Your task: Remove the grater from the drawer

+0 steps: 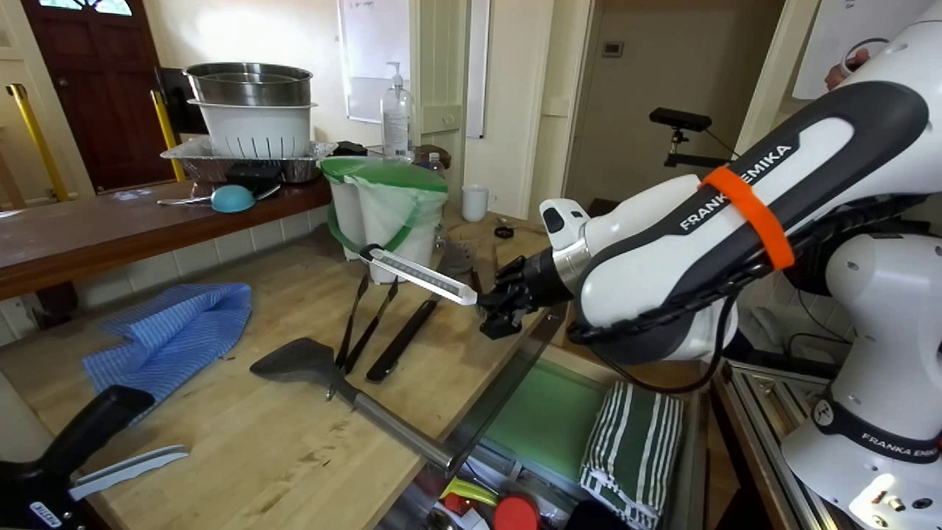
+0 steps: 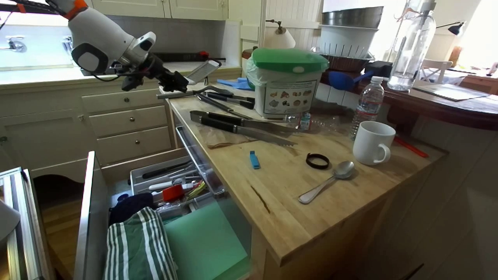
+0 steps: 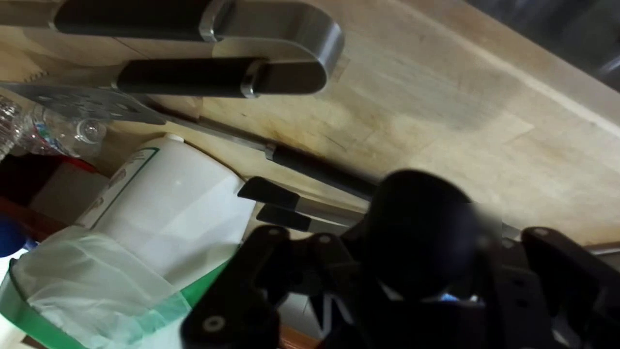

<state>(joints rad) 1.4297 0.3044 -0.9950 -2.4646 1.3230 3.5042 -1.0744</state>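
The grater [image 1: 421, 276] is a long, narrow pale-grey metal tool with a dark end. It is in the air above the light wooden counter, and it also shows in an exterior view [image 2: 203, 72]. My gripper [image 1: 491, 311] is shut on its near end and holds it tilted; the gripper also shows in an exterior view [image 2: 179, 82]. In the wrist view a dark, blurred rounded end, apparently the grater's handle [image 3: 419, 228], sits between the fingers; its blade is hidden there. The drawer [image 2: 92, 217] is pulled out below the counter edge, with green and striped contents.
On the counter lie a dark spatula [image 1: 305, 361], a black-handled tool [image 1: 403, 342], tongs [image 2: 241, 123], a blue cloth [image 1: 180, 331], a spoon [image 2: 327, 182] and a white mug [image 2: 373, 142]. A green-lidded bin [image 2: 290, 83] stands behind the tools. The spatula handle overhangs the drawer.
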